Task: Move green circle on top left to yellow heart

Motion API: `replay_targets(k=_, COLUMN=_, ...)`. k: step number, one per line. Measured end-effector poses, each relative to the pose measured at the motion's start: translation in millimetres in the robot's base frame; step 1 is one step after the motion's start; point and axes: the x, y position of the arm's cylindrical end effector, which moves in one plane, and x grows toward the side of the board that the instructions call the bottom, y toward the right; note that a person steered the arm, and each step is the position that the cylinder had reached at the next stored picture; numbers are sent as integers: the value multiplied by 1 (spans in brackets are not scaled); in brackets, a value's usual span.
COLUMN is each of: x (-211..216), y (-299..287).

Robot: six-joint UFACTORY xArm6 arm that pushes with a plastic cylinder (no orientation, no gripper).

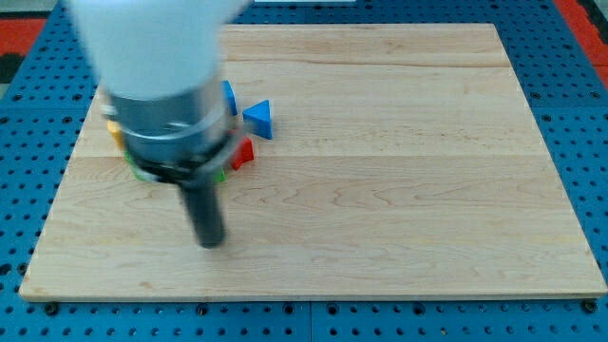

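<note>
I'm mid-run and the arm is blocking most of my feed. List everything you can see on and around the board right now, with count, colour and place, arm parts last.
wooden board: 1, light wood, fills most of the view.
pegboard: 1, blue with holes, around the board.
blue triangle: 1, blue, the view's upper left, right of the arm.
blue block: 1, blue, shape hidden, left of the triangle.
red block: 1, red, partly hidden, below the triangle.
green block: sliver, green, by the rod.
yellow block: sliver, yellow, at the arm's left edge.
arm housing: 1, white and grey, blurred.
my tip: 1, dark, below the cluster.
</note>
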Motion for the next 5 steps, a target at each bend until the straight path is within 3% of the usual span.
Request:
replay_targets(k=1, x=-45, y=-18)
replay_targets(k=2, x=-59, y=15)
replay_targets(k=4, x=-69, y=-72)
replay_targets(k=5, x=-94, y=-110)
